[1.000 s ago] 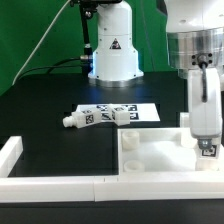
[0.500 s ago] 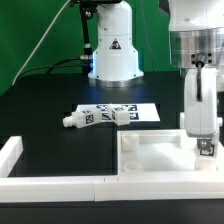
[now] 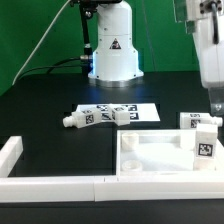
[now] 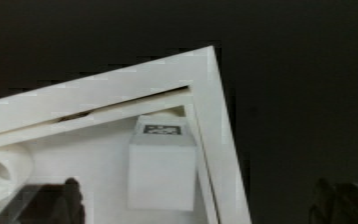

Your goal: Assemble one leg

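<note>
Your hand [image 3: 213,100] is cut off at the exterior view's right edge (its fingers released). It has risen off the leg [image 3: 203,146], which stands upright in the white tabletop's [image 3: 150,158] corner. A second leg [image 3: 85,118] lies on the counter [image 3: 50,110].

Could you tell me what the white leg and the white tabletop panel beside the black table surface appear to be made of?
The leg and the tabletop panel look like matte white plastic, possibly 3D-printed: both are uniformly white with soft, dull shading. The table surface looks like a black non-reflective mat or cloth; which cannot be told.
</note>
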`<state>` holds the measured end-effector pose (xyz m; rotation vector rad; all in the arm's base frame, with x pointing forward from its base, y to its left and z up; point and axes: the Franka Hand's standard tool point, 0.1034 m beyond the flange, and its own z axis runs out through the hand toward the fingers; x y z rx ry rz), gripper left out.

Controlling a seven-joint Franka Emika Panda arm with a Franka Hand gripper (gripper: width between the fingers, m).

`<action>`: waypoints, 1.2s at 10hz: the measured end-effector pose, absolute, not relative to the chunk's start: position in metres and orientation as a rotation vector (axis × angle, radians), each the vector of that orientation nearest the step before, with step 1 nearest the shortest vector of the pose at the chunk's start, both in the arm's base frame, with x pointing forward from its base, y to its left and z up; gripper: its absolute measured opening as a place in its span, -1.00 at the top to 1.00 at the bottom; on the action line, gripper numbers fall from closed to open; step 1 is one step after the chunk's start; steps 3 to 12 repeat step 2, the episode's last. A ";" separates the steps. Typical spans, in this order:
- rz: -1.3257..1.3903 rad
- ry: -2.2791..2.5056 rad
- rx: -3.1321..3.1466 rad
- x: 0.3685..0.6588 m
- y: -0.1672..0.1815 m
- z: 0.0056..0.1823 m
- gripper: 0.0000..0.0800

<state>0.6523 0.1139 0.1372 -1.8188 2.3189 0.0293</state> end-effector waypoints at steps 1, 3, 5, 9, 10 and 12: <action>0.030 2.322 -1.823 0.651 0.113 0.133 -0.62; 0.030 2.322 -1.824 0.651 0.113 0.133 -0.62; 0.030 2.322 -1.824 0.651 0.113 0.133 -0.62; 0.030 2.322 -1.824 0.651 0.113 0.133 -0.62; 0.030 2.322 -1.824 0.651 0.113 0.133 -0.62; 0.030 2.322 -1.824 0.651 0.113 0.133 -0.62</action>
